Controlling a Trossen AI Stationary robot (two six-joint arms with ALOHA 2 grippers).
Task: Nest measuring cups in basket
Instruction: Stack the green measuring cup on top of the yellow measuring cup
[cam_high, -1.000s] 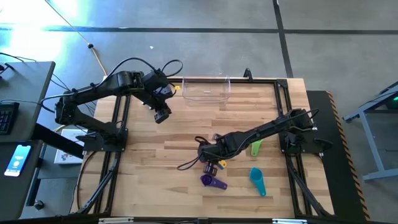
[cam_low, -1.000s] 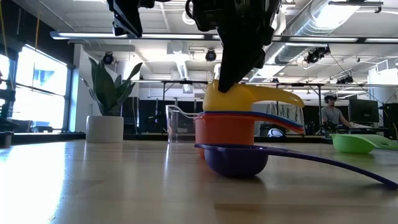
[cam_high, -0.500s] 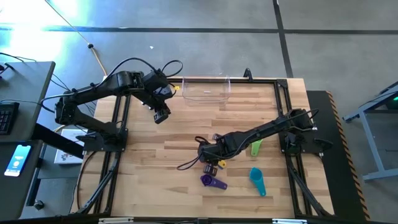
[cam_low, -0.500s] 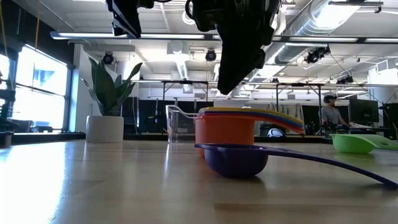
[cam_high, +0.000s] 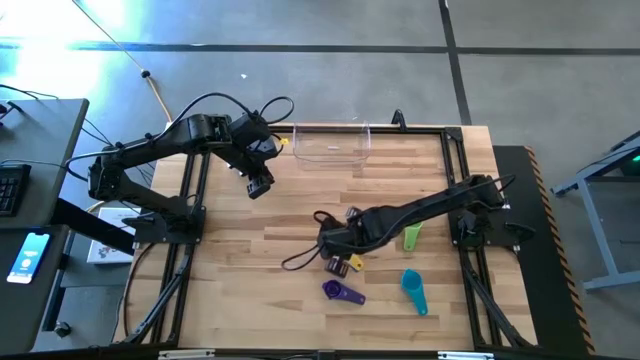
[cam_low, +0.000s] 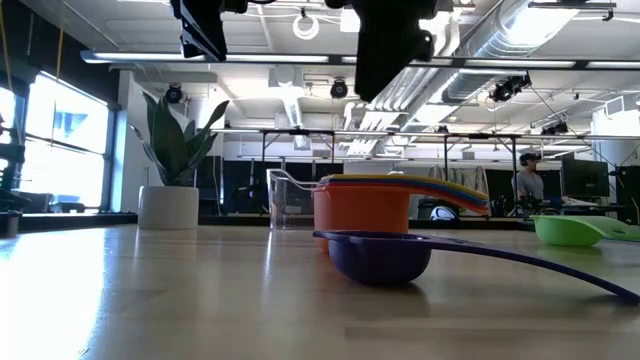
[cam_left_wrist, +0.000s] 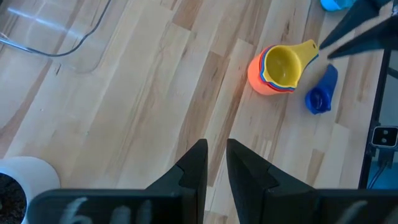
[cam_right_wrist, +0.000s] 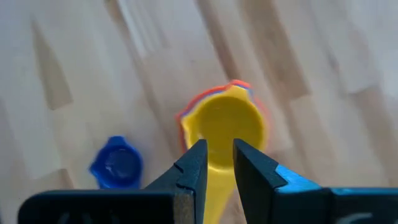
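The right gripper (cam_right_wrist: 216, 163) has let go of the yellow cup (cam_right_wrist: 225, 127) and lifted clear; its fingers stand slightly apart, empty. That cup now sits nested in the stack (cam_low: 365, 205) directly below it. Purple, green and teal cups remain loose; the basket (cam_high: 331, 145) is well beyond. The left gripper (cam_left_wrist: 214, 163) hovers far off, narrowly parted.

left arm: reaches from the left edge of the high view toward the upper middle, elbow bent, wrist angled down and to the right.
left gripper (cam_high: 259, 187): hangs in the upper left of the high view, well above the table; fingers (cam_left_wrist: 196, 163) stand parallel with a narrow gap, nothing between them.
right arm: stretches from the right side of the high view leftward to the centre, lying low and nearly straight.
right gripper (cam_high: 337, 243): sits at the lower centre of the high view; fingers (cam_right_wrist: 194, 163) slightly parted, holding nothing.
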